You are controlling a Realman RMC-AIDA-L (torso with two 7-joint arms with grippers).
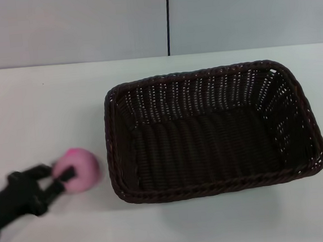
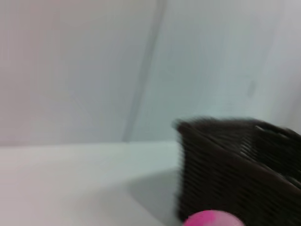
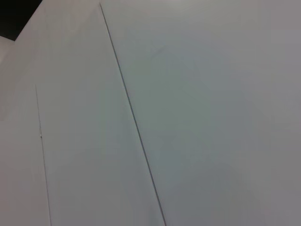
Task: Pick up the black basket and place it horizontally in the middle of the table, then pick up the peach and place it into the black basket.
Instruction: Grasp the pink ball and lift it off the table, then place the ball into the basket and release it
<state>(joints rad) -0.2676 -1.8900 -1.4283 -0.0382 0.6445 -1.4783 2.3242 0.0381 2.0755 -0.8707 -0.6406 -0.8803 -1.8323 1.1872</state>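
I see the peach (image 1: pixel 80 169) held in my left gripper, just to the left of the black basket (image 1: pixel 213 130). It is pink and round, and it is not inside the basket. A small strip of bare table lies between the two.

My left gripper (image 1: pixel 63 176) is right at the peach, on the side away from the basket. Its two black fingers (image 1: pixel 41 170) are spread and reach around the near side of the fruit, one finger above it and one below it. The tips hold the peach. The black arm runs off toward the lower left corner of the head view.

In the left wrist view I see only the top of the peach (image 2: pixel 214 219) at the bottom edge, with the dark woven wall of the basket (image 2: pixel 235 174) close behind it.

The basket lies flat with its long side running left to right. It is open at the top and nothing is in it. Nothing stands between the peach and the basket.

I cannot see my right gripper in any view. Its camera shows only a pale wall (image 3: pixel 197 113) with a thin dark line on it.

The table is white and flat. Behind the basket is a pale grey wall (image 1: pixel 74 26) with a thin dark seam (image 1: pixel 168 18) running up it.
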